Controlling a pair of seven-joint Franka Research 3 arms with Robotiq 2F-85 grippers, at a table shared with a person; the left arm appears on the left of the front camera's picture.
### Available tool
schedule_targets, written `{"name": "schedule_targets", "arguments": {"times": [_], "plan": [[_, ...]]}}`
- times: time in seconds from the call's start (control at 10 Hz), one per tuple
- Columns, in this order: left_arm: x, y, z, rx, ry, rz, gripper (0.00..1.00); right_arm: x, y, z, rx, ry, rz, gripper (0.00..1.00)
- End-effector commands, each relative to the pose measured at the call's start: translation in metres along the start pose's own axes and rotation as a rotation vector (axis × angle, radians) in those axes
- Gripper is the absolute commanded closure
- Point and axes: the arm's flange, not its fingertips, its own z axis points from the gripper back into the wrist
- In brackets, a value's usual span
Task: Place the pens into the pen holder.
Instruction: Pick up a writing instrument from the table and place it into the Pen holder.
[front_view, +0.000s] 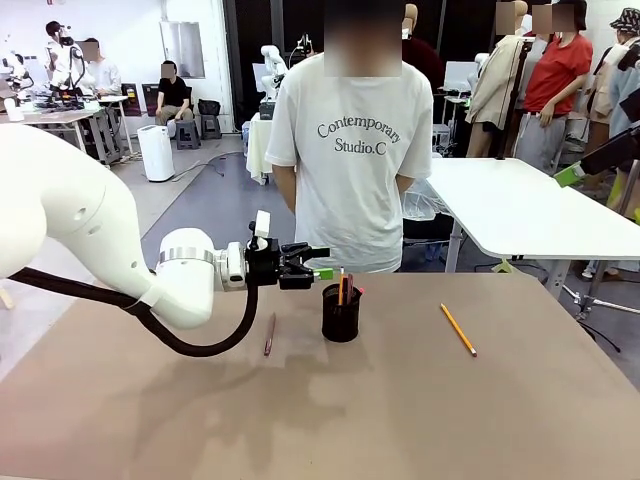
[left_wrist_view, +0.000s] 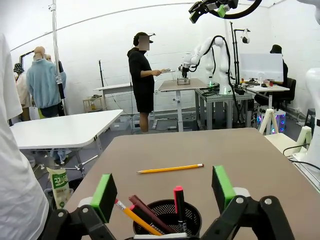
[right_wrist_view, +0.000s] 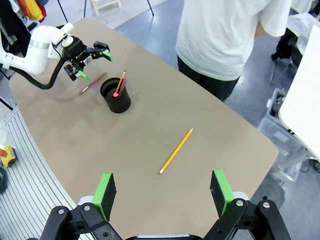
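Observation:
The black mesh pen holder stands mid-table with four pens upright in it: a yellow pencil, a dark-red pen and two red-and-black ones, one with a pink end. My left gripper hovers open just left of the holder's rim, with nothing between its green pads. A slim dark-red pen lies on the table left of the holder, and a yellow pencil lies to its right. My right gripper is open, high above the table to the right of the pencil.
A person in a white T-shirt stands at the table's far edge, right behind the holder. A white table stands at the back right. Bare brown tabletop lies in front of the holder.

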Motion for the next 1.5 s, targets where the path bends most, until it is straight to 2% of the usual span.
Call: {"name": "schedule_targets", "arguments": {"times": [0.0,0.1,0.2,0.5,0.9,1.1,1.2,1.4], "plan": [[0.001,0.000,0.000,-0.003,-0.005,-0.008,0.00,0.001,0.000,0.001,0.012,-0.015,0.003,0.00],[0.000,0.000,0.000,0.000,0.000,0.000,0.00,0.001,0.000,0.001,0.012,-0.015,0.003,0.00],[0.016,0.001,0.011,-0.010,0.064,-0.031,0.00,0.001,0.000,0.001,0.012,-0.015,0.003,0.00],[0.096,0.003,0.066,-0.021,0.240,-0.117,0.00,0.001,0.000,0.001,0.012,-0.015,0.003,0.00],[0.160,0.009,0.109,0.018,0.386,-0.080,0.00,0.001,0.000,0.001,0.012,-0.015,0.003,0.00],[0.196,0.008,0.130,0.095,0.517,-0.060,0.00,0.001,0.000,0.001,0.012,-0.015,0.003,0.00],[0.219,0.003,0.145,0.120,0.547,-0.078,0.00,0.001,0.000,0.001,0.012,-0.015,0.003,0.00],[0.247,-0.002,0.174,0.181,0.560,-0.023,0.00,0.001,0.000,0.001,0.012,-0.015,0.003,0.00]]}}
